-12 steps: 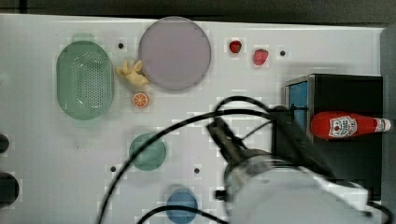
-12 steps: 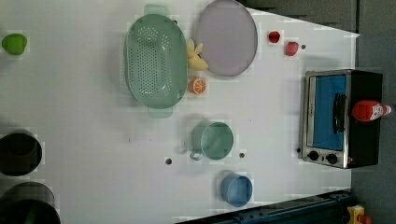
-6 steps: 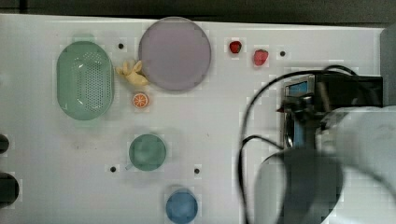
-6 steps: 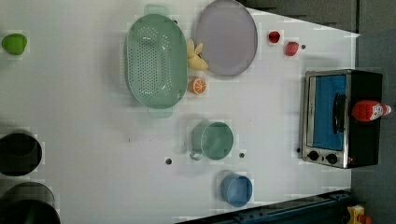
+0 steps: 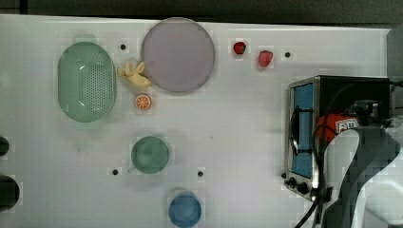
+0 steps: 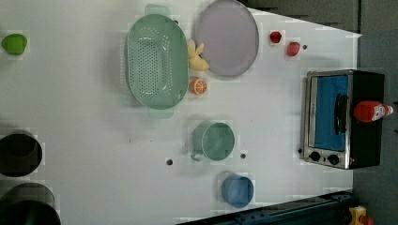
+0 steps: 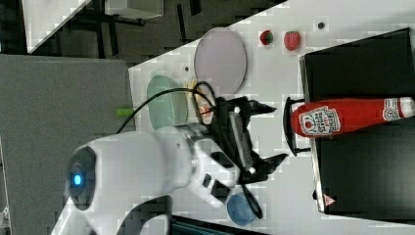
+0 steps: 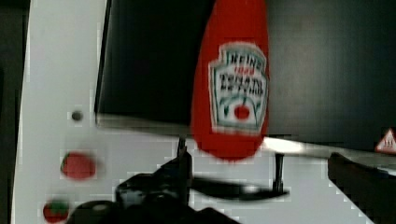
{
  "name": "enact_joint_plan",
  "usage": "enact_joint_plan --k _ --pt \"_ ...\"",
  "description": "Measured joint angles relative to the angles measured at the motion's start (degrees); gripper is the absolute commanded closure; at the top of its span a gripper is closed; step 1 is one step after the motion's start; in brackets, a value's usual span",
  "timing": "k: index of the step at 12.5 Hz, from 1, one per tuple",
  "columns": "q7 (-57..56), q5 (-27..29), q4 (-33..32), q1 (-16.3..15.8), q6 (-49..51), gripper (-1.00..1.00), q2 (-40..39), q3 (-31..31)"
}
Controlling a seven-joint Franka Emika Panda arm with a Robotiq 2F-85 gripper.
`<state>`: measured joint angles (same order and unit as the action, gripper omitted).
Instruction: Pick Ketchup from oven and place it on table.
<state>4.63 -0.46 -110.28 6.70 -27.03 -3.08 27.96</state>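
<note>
Beyond the white work surface, the top view shows a dark band (image 5: 199, 7) running along the far edge, too dim to resolve. In the left view, a grey floor or panel (image 6: 375, 70) borders the left view's right side, and a dark blue rail (image 6: 281, 213) runs along the near lower edge with a small yellow and red object (image 6: 359, 218) at its right end. In the right view, a large flat grey panel (image 7: 58, 117) occupies the right view's left, a pale slanted board (image 7: 49, 19) lies at the upper left corner, and dark frame members (image 7: 142, 22) cross a shadowed floor. Lighting is even and diffuse.
</note>
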Motion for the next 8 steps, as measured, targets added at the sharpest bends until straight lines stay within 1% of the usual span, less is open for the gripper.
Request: enact_joint_plan --k 3,4,5,7,8 --pt "0.0 -0.4 3.5 0.8 -3.6 -1.0 -6.0 1.8" --pt "0.0 1.0 3.4 0.6 -5.2 -1.0 -7.3 2.1" --pt "0.0 3.6 3.7 0.6 -6.7 -1.0 -8.8 2.6" --pt "0.0 5.8 3.6 0.9 -6.7 -1.0 -11.5 3.1" --pt "0.0 8.4 3.4 1.4 -7.2 -1.0 -12.8 3.1"
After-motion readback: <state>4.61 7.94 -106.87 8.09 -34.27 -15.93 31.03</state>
